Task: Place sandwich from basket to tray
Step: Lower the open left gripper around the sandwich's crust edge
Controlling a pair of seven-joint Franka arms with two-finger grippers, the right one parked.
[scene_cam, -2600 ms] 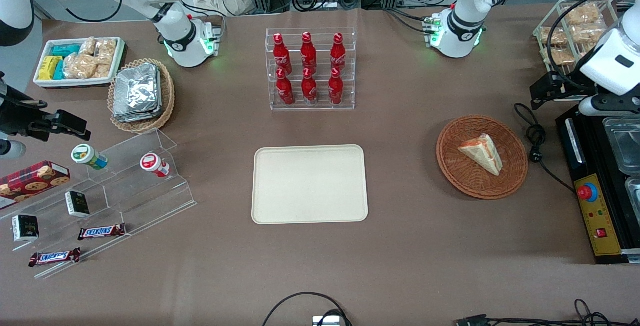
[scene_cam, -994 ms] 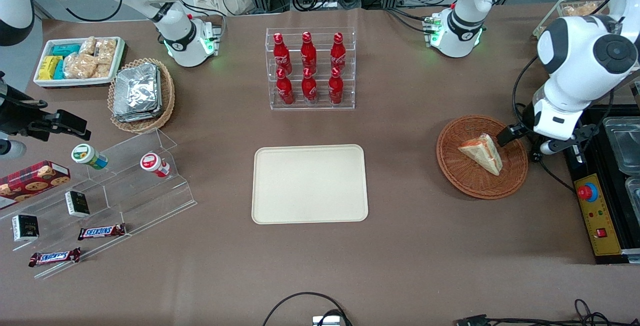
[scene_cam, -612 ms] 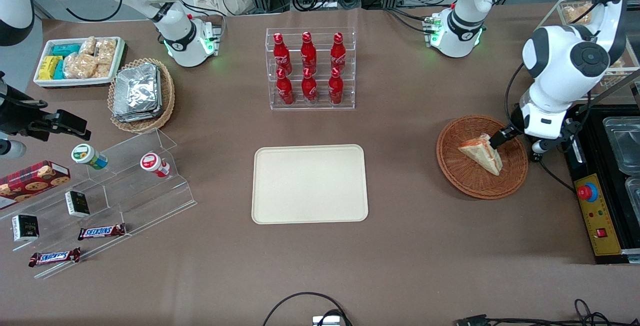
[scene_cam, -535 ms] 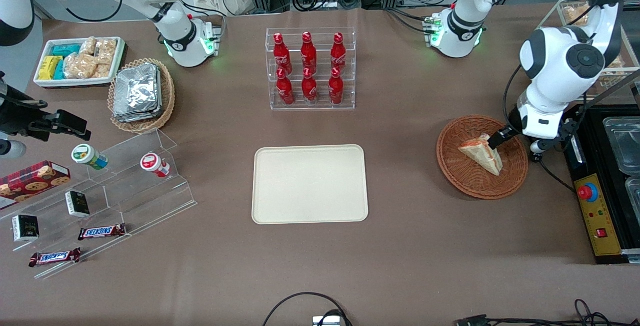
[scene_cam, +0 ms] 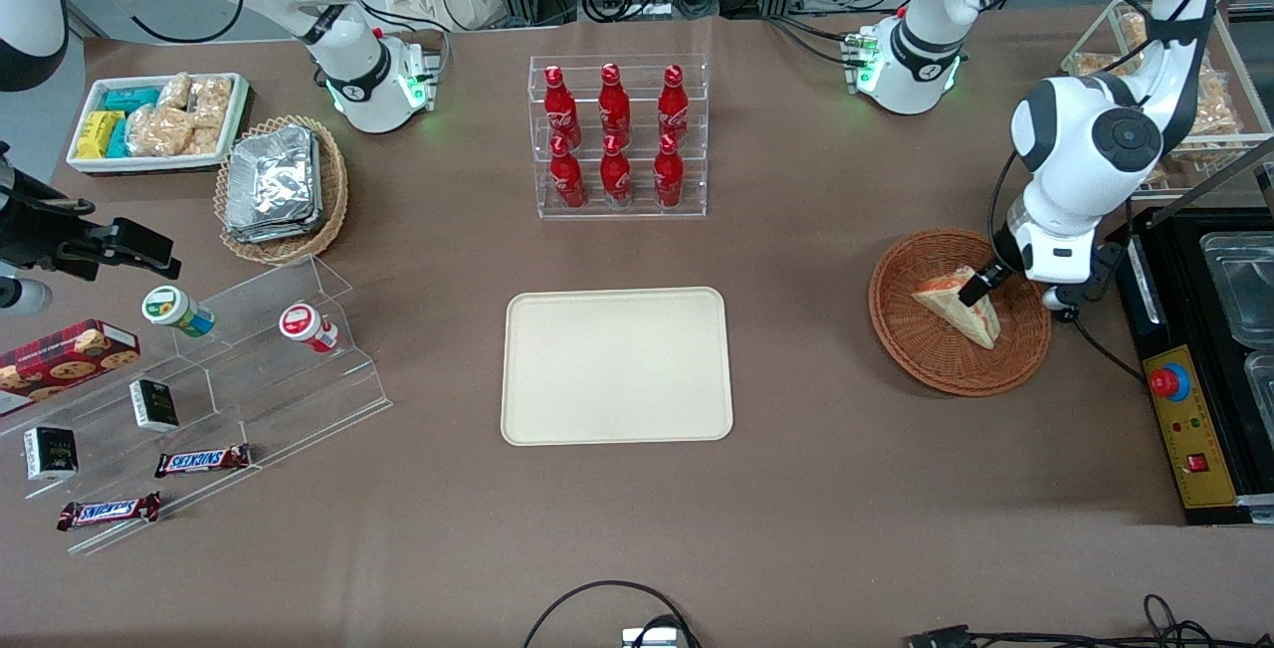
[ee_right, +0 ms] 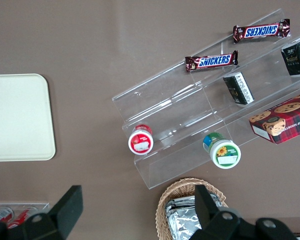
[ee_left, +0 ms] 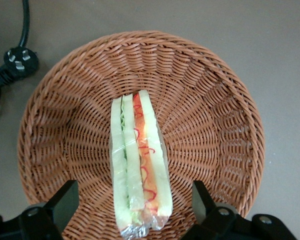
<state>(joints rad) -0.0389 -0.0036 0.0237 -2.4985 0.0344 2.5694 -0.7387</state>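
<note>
The sandwich [scene_cam: 954,307], a clear-wrapped wedge of pale bread with red and green filling, lies in the round reddish-brown basket [scene_cam: 916,354] toward the working arm's end of the table. My left gripper [scene_cam: 985,290] hangs just above the basket, over the sandwich's end. In the left wrist view the gripper [ee_left: 135,202] is open, one black finger on each side of the sandwich [ee_left: 136,165] with a gap to both, and the basket [ee_left: 215,125] lies below. The cream tray [scene_cam: 617,365] lies bare at the table's middle and also shows in the right wrist view [ee_right: 15,117].
A black cable and plug [scene_cam: 1067,280] lie beside the basket, with a black control box [scene_cam: 1189,419] further out. A rack of red bottles [scene_cam: 617,135] stands farther from the camera than the tray. Acrylic snack shelves [scene_cam: 199,399] sit toward the parked arm's end.
The left arm has swung in from the table's edge and come down over the basket; its open fingers now straddle the sandwich's end. Sandwich, basket and tray have not moved.
</note>
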